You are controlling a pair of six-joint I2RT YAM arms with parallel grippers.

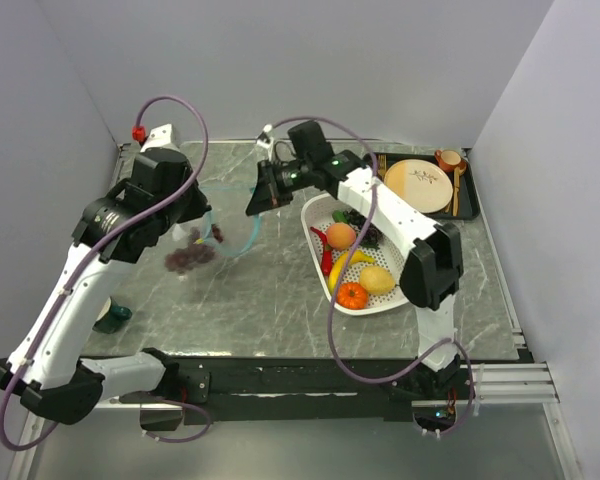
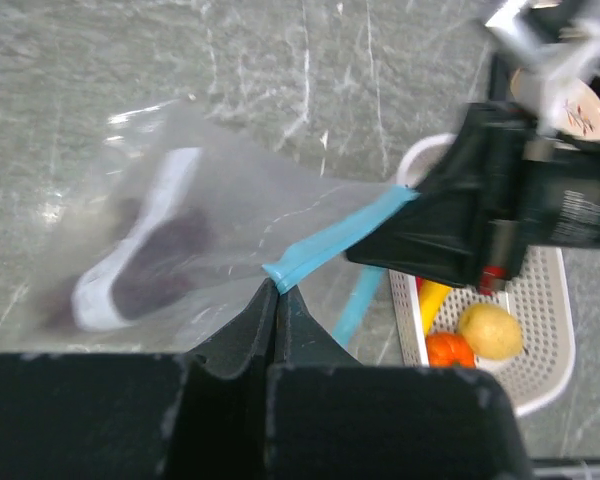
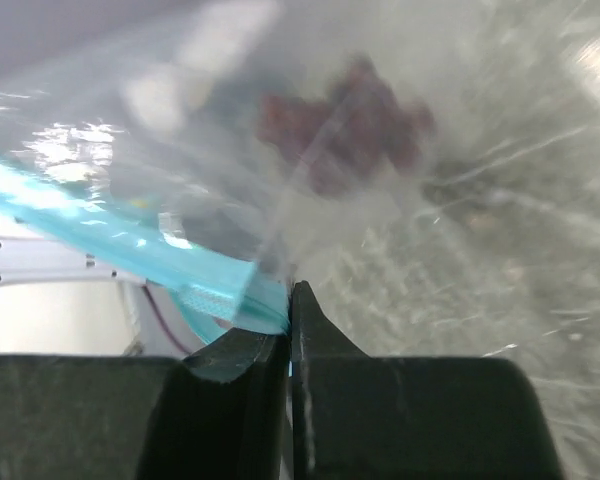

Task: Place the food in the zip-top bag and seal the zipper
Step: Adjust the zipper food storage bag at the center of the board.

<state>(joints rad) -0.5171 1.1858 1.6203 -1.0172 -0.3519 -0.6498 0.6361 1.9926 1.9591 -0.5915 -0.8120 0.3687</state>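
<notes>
Left wrist view: both arms' jaws pinch the zip-top bag (image 2: 240,195) by its zipper (image 2: 335,243), and an uneven tug could free it and spill the grapes (image 3: 350,120).

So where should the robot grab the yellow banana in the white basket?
Probably its middle, from straight above. The banana lies flat in the basket, squeezed between the peach and the lemon, so coming from the side looks blocked. Pinch across its thin width, not along its length.
</notes>
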